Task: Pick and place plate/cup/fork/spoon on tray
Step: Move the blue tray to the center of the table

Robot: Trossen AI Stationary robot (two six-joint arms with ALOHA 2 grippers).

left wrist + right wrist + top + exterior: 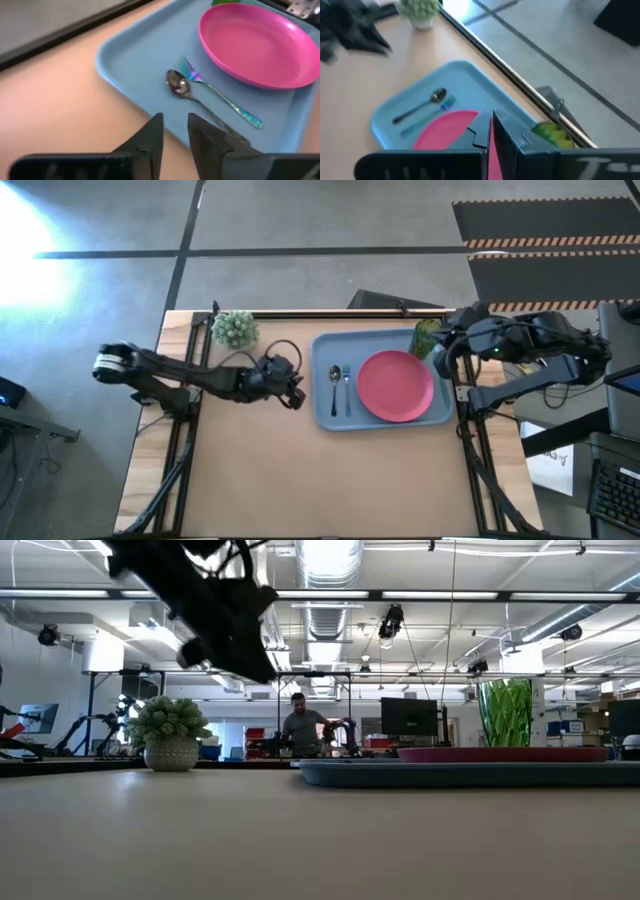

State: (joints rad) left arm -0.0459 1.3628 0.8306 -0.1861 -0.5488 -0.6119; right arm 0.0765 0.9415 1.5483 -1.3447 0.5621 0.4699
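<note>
The light blue tray (330, 416) lies on the right half of the table. On it rest the pink plate (395, 385), the spoon (179, 85) and, beside it, the fork (220, 97), both left of the plate. The green cup (505, 712) stands upright at the tray's far right corner. My left gripper (175, 132) hovers open just off the tray's left rim, above the table, with nothing between its fingers. My right gripper (490, 131) is shut and empty, raised over the tray's far right corner next to the cup (551, 133).
A small fuzzy green plant in a pot (235, 328) stands at the far edge, left of the tray. Bare tabletop (320, 480) stretches across the near half. A person (298, 725) stands far off in the room behind the table.
</note>
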